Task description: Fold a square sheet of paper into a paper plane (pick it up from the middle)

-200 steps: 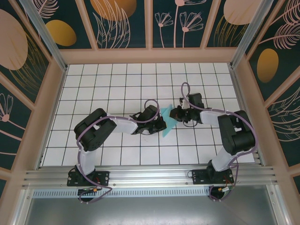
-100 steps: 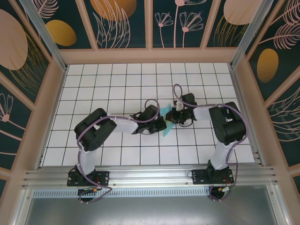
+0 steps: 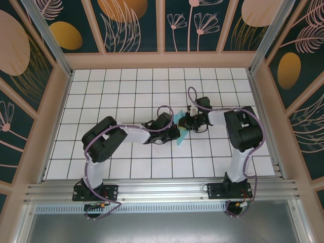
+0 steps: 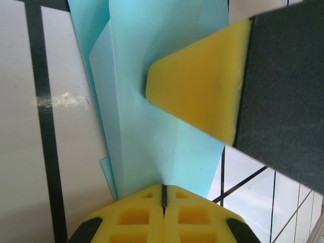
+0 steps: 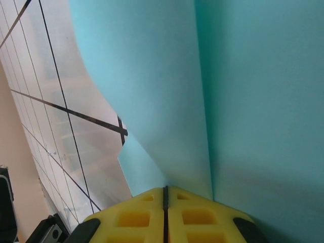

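The light turquoise sheet of paper (image 3: 180, 127) is folded into layers and lying on the table between both grippers, at its middle. In the left wrist view the paper (image 4: 147, 116) runs out of the seam of my left gripper (image 4: 163, 188), which is shut on its lower edge. A yellow fingertip (image 4: 197, 96) of the right gripper presses against the paper's face there. In the right wrist view the paper (image 5: 243, 101) shows one long crease, and my right gripper (image 5: 165, 190) is not shut on it. I cannot tell whether it has the paper plane's dart shape.
The white grid table (image 3: 126, 91) lies open on all sides of the grippers. Wooden frame walls (image 3: 50, 116) bound it at left, right and back. The aluminium rail (image 3: 162, 190) with both arm bases runs along the near edge.
My right gripper has moved left, close up against the left gripper, and its arm has folded in. Less of the paper shows between them. The left arm has stayed put.
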`<state>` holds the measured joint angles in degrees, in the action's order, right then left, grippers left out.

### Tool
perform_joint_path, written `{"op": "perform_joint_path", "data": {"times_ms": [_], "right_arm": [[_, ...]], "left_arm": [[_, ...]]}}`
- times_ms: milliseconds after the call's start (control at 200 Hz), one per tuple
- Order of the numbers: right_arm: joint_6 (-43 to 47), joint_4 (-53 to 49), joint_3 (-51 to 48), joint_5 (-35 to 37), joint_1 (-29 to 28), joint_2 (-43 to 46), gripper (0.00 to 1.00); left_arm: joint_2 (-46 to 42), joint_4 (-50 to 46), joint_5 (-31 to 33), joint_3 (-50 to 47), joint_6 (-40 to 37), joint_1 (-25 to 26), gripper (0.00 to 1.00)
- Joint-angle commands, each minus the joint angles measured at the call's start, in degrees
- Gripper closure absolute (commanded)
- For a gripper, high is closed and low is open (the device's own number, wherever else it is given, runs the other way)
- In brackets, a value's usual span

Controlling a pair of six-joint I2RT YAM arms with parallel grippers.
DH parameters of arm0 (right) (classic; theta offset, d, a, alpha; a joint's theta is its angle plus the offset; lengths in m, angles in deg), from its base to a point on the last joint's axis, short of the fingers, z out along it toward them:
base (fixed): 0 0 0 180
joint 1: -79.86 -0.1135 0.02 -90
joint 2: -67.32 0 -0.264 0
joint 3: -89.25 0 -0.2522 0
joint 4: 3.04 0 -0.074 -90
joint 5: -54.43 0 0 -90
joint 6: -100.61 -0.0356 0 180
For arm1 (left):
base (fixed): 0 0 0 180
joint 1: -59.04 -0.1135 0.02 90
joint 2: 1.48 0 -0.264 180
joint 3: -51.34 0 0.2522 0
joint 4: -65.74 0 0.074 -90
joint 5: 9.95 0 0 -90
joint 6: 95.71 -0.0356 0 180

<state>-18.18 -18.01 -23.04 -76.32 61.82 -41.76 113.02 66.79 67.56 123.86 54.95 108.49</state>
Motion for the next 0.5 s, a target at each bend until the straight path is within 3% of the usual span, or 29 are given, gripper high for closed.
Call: {"op": "perform_joint_path", "data": {"times_ms": [0, 495], "right_arm": [[1.6, 2.1, 2.8, 7.3, 2.1, -2.8, 0.89], [3.3, 0.1, 8.2, 6.7, 3.4, -6.2, 0.87]], "left_arm": [[4.9, -14.3, 2.6, -4.4, -1.9, 0.3, 1.00], [4.1, -14.3, 2.9, -5.6, -2.1, 0.3, 1.00]]}}
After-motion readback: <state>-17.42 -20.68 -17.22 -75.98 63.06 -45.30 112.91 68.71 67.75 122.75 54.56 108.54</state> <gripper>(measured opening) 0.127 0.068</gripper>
